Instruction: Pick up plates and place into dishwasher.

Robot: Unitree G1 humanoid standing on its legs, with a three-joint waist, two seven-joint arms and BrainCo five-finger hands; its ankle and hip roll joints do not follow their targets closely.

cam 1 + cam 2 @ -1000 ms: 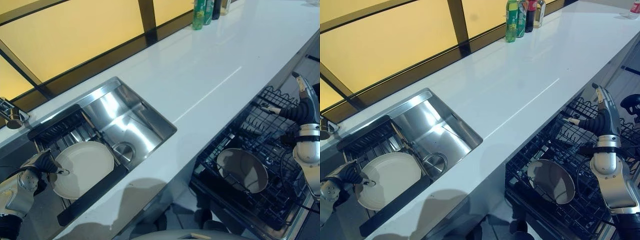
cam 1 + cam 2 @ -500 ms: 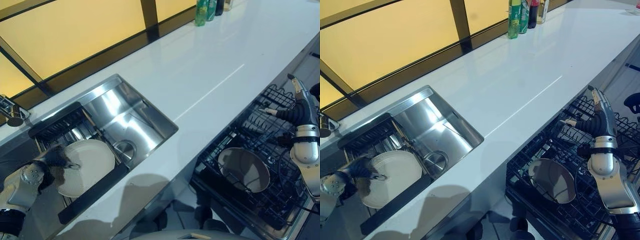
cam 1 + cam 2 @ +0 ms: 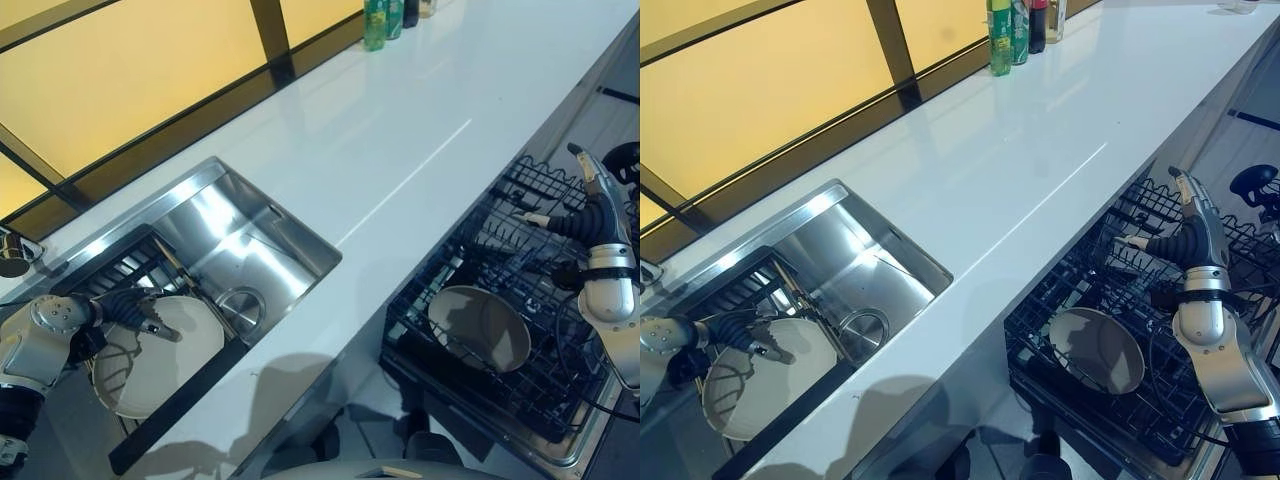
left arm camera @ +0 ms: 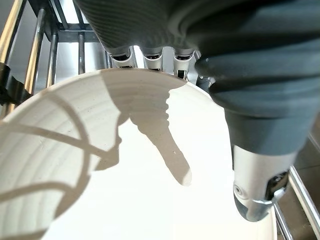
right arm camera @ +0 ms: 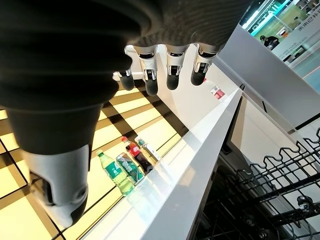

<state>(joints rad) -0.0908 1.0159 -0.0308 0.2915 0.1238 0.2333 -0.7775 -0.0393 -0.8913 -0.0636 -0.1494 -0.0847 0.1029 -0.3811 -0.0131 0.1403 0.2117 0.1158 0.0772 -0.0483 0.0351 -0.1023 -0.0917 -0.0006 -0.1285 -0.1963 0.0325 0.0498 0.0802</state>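
Observation:
A cream plate (image 3: 160, 365) leans in the black dish rack (image 3: 105, 278) at the left end of the sink. My left hand (image 3: 128, 308) is at its upper rim. In the left wrist view its fingers (image 4: 150, 54) reach past the plate's (image 4: 100, 200) far edge, tips hidden, while the thumb (image 4: 257, 195) hovers clear above the plate's face. A second plate (image 3: 480, 328) stands in the pulled-out dishwasher rack (image 3: 470, 250) at the right. My right hand (image 3: 598, 210) is open above that rack's far side, holding nothing, with its fingers (image 5: 170, 72) relaxed.
The steel sink (image 3: 255, 235) has a round drain. A tap (image 3: 12, 255) stands at the far left. The long white counter (image 3: 400, 130) runs between sink and dishwasher, with several bottles (image 3: 382, 15) at its far end by the amber window.
My left hand has moved from the plate's left edge up onto its upper rim, fingers now stretched over it. The camera has shifted a little. My right hand has barely moved.

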